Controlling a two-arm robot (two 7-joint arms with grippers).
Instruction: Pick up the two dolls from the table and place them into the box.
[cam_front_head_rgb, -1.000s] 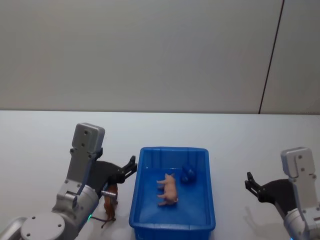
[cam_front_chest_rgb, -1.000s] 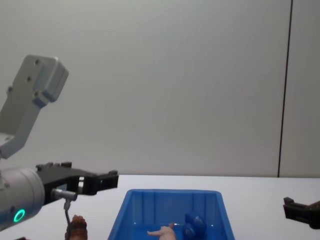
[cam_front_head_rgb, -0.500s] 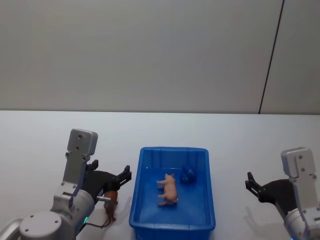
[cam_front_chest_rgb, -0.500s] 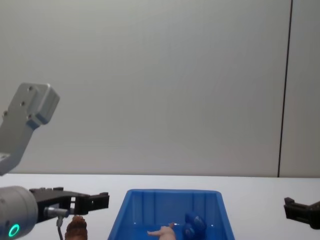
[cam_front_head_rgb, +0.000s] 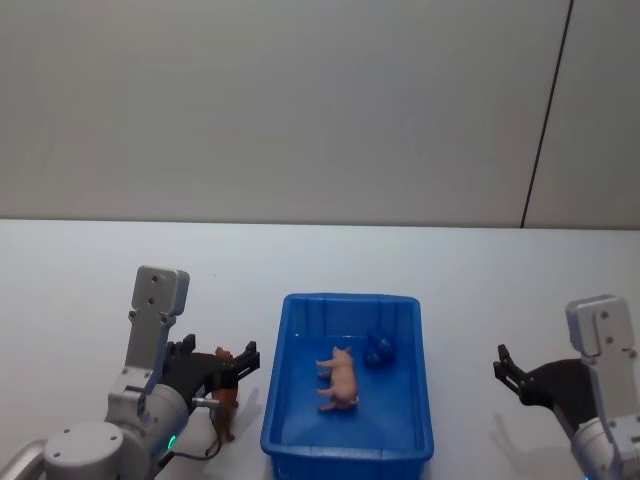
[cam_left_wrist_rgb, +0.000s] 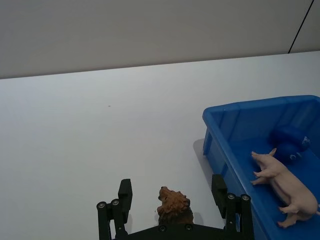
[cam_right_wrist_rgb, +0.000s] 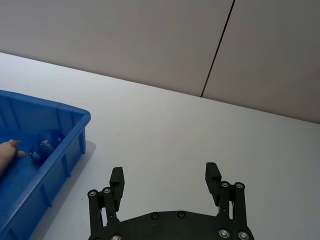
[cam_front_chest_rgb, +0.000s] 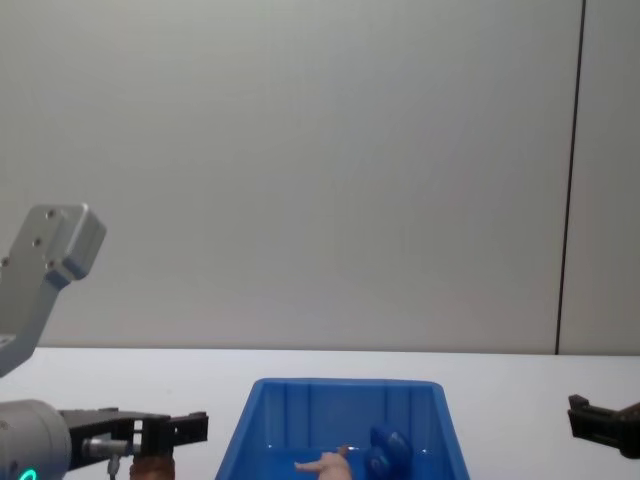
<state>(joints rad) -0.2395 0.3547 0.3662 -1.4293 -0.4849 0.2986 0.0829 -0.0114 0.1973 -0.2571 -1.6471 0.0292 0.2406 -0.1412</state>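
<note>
The blue box (cam_front_head_rgb: 347, 440) sits on the white table (cam_front_head_rgb: 90, 270), directly in front of the robot. Both dolls lie inside it: the pale pink one (cam_front_head_rgb: 340, 378), a pig figure, rests on its side near the middle of the floor, and the deep blue rounded one (cam_front_head_rgb: 378, 348) sits just beyond it toward the far right corner, close to the pig's snout but whether touching cannot be told.

A third item, a small brown lion-like figure (cam_left_wrist_rgb: 173, 206), stands on the table just outside the box's left wall. The left gripper (cam_left_wrist_rgb: 175, 202) is low over the table with its fingers spread wide, one on either side of this brown figure, not in contact with it. The box wall is close beside the finger nearer the box.

The right gripper (cam_right_wrist_rgb: 167, 186) hangs well to the right of the box over bare table, fingers spread apart, holding nothing.
</note>
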